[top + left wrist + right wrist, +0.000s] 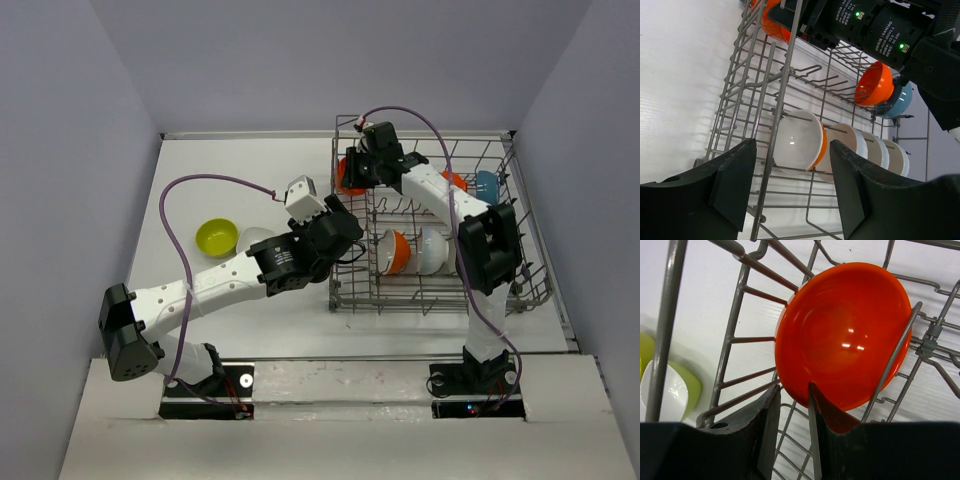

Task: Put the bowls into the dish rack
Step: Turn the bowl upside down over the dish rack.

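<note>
We find the right hand (792, 388) straddling the rim of a glossy orange-red bowl (840, 335) inside the grey wire dish rack (400, 308). The left hand (792, 145) is released and empty. Other bowls (799, 141) stand racked ahead of it. A yellow-green bowl (216, 237) and a white bowl (255, 240) lie unloaded on the surface (250, 310) to its left.

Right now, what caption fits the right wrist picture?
Right end effector straddling the rim of an orange bowl inside the dish rack.

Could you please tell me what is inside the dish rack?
A front row of an orange-backed bowl and three white bowls; behind, two orange bowls and a blue bowl. The right arm hides part of the back.
</note>
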You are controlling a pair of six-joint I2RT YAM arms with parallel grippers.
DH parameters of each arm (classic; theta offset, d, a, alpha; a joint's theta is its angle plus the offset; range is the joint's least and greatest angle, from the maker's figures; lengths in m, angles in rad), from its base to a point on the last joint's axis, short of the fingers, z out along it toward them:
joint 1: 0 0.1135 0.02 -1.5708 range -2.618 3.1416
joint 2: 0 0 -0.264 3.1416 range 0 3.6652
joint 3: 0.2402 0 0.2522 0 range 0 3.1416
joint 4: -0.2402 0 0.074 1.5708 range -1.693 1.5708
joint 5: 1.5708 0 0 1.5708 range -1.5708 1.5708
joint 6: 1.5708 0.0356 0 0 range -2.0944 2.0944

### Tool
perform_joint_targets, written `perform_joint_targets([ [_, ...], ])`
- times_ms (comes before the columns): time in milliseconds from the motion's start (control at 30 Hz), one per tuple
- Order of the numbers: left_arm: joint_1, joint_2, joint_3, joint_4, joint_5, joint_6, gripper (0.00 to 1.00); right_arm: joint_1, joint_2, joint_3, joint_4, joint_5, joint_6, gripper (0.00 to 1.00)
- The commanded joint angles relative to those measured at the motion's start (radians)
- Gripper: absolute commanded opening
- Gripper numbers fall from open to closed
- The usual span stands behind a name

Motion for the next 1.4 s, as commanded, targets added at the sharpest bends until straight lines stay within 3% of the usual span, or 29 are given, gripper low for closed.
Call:
perform_joint_targets([
  [0,0.003,-0.009,0.002,0.026,-0.047,-0.006,0.69,0.009,0.03,0.044,0.045,-0.006,-0.006,0.34],
  [200,0.005,-0.016,-0.006,0.029,-0.046,-0.006,0.69,0.009,0.047,0.047,0.053,-0.016,0.006,0.31],
  [367,0.007,-0.024,-0.011,0.032,-0.046,-0.006,0.69,0.009,0.038,0.039,0.057,0.001,0.017,0.1],
  [533,0.007,-0.026,-0.017,0.037,-0.041,-0.007,0.69,0.009,0.006,0.026,0.071,0.012,0.04,0.01],
  [1067,0.013,-0.044,-0.034,0.049,-0.035,-0.003,0.69,0.009,-0.116,-0.114,0.172,0.027,0.165,0.01],
  [1367,0.017,-0.058,-0.046,0.055,-0.032,0.002,0.69,-0.045,-0.197,-0.277,0.36,-0.101,0.313,0.01],
])
